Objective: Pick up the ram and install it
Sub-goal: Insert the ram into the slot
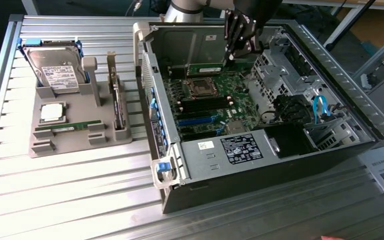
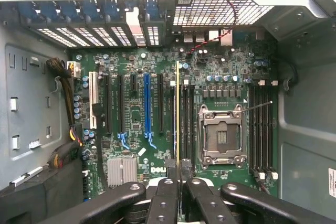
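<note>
My gripper point(image 1: 233, 50) hangs over the far end of the open computer case point(image 1: 178, 165), shut on a ram stick point(image 1: 209, 67), which is green with a white label. In the wrist view the gripper point(image 2: 177, 169) holds that ram point(image 2: 177, 108) edge-on as a thin line. The stick is above the motherboard point(image 2: 220, 77), over the black memory slots point(image 2: 186, 124) beside the empty processor socket point(image 2: 220, 135). I cannot tell if it touches a slot. A second ram point(image 1: 68, 126) lies in the grey holder point(image 1: 78, 145) at the exterior view's left.
The grey holder also carries a hard drive point(image 1: 58, 72), a square silver processor chip point(image 1: 52, 112) and an upright expansion card point(image 1: 117, 100). More memory slots point(image 2: 260, 129) lie on the socket's other side. The case walls and drive cage point(image 1: 292, 75) hem in the board.
</note>
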Controlling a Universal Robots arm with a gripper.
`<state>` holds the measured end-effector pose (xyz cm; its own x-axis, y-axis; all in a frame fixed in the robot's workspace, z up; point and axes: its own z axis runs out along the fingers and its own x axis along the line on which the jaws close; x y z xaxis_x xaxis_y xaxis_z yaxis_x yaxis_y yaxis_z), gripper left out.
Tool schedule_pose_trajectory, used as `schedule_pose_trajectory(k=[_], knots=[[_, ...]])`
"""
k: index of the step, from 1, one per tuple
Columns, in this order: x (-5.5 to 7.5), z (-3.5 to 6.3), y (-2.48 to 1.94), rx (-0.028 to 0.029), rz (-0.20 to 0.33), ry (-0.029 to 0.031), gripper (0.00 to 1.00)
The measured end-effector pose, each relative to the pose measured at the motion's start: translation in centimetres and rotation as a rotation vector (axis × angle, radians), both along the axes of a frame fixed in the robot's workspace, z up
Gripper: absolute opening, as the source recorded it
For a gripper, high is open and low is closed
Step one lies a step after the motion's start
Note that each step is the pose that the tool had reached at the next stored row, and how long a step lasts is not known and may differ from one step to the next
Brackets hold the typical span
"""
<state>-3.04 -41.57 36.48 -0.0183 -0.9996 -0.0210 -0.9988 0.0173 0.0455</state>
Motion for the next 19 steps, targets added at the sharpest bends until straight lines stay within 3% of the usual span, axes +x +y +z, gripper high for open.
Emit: schedule_pose_trajectory(k=[19], knots=[[0.0,-3.87,-0.01,-0.0002,0.0,-0.0001,0.12]])
